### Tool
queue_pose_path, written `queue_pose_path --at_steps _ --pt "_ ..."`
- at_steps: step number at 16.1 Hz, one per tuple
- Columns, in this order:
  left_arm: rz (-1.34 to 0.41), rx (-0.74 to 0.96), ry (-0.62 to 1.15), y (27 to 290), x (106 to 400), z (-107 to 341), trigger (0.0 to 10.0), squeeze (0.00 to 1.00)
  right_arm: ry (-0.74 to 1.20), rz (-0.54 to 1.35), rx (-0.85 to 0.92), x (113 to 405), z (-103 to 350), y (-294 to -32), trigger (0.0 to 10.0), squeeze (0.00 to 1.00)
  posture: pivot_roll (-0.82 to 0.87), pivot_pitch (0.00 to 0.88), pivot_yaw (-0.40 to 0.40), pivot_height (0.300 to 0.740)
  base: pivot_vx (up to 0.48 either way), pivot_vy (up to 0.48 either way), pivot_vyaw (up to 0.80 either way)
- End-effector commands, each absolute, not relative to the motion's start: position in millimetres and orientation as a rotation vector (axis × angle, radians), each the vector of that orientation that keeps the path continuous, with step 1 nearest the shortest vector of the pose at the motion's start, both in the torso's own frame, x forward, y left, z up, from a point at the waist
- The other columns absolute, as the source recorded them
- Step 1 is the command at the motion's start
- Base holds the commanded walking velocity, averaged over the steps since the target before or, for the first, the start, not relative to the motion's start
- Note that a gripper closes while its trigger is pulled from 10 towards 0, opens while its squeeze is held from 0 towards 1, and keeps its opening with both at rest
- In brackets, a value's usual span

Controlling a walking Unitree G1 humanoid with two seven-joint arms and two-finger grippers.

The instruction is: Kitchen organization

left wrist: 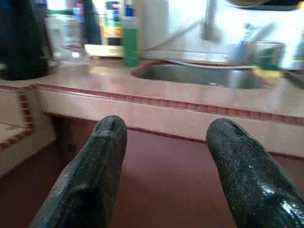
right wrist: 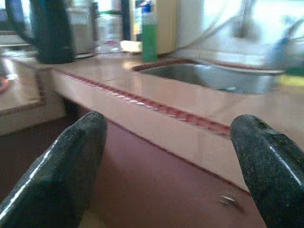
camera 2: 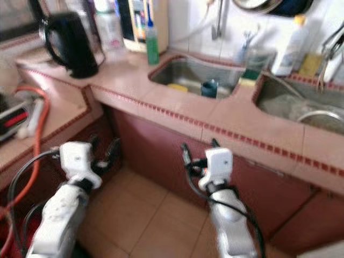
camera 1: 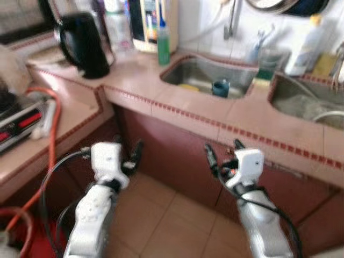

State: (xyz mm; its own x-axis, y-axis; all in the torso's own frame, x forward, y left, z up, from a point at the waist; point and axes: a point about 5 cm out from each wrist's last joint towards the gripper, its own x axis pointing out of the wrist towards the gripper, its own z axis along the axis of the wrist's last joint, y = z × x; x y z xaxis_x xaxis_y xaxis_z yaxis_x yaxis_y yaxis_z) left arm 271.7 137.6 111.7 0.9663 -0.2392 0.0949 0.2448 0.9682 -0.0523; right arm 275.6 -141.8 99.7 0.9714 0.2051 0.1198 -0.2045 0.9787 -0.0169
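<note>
Pink tiled counter [camera 1: 188, 115] ahead, two steel sinks set in. Left sink [camera 1: 207, 75] holds teal cup [camera 1: 221, 87]. Black kettle [camera 1: 81, 44] on counter's left part. My left gripper [camera 1: 129, 151] and right gripper [camera 1: 223, 153] below counter edge, fingers spread wide, holding nothing.

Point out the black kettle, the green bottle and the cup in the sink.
black kettle [camera 1: 86, 45], left eye view, body.
green bottle [camera 1: 163, 47], left eye view, middle.
cup [camera 1: 221, 87], left eye view, side wall.

Pink tiled table [camera 2: 177, 115] with red trim, steel sink [camera 2: 189, 73] holding teal cup [camera 2: 209, 88], black kettle [camera 2: 70, 43], green bottle [camera 2: 152, 47], both pincers open below: left pincer [camera 2: 105, 148], right pincer [camera 2: 200, 150].
</note>
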Motion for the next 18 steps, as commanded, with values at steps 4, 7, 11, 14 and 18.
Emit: queue_pose_path --at_steps 4,7,11,14,18 --pt "-0.242 -0.042 -0.098 141.7 274.1 116.0 10.0 0.0 -0.128 0.196 0.007 276.8 101.8 -141.1 10.0 0.0 -0.18 0.015 0.034 0.74 -0.267 0.0 0.0" --pt "-0.24 -0.041 -0.098 142.5 274.0 116.2 10.0 0.0 -0.127 0.195 0.009 277.2 101.9 -140.3 10.0 0.0 -0.17 0.021 0.034 0.74 -0.264 0.0 0.0" --pt "-0.24 -0.043 -0.096 141.9 274.0 116.4 10.0 0.0 -0.123 0.194 0.01 277.6 101.1 -140.5 10.0 0.0 -0.16 0.03 0.032 0.74 -0.265 0.0 0.0" --pt "-0.237 -0.045 -0.097 141.9 274.2 116.5 10.0 0.0 -0.123 0.193 0.009 279.0 101.3 -140.7 10.0 0.0 -0.17 0.033 0.033 0.74 -0.259 0.0 0.0" --pt "-0.231 -0.045 -0.083 141.9 276.1 114.0 10.0 0.0 -0.12 0.19 0.008 278.3 100.4 -141.0 10.0 0.0 -0.17 0.036 0.036 0.74 0.0 0.0 0.0"
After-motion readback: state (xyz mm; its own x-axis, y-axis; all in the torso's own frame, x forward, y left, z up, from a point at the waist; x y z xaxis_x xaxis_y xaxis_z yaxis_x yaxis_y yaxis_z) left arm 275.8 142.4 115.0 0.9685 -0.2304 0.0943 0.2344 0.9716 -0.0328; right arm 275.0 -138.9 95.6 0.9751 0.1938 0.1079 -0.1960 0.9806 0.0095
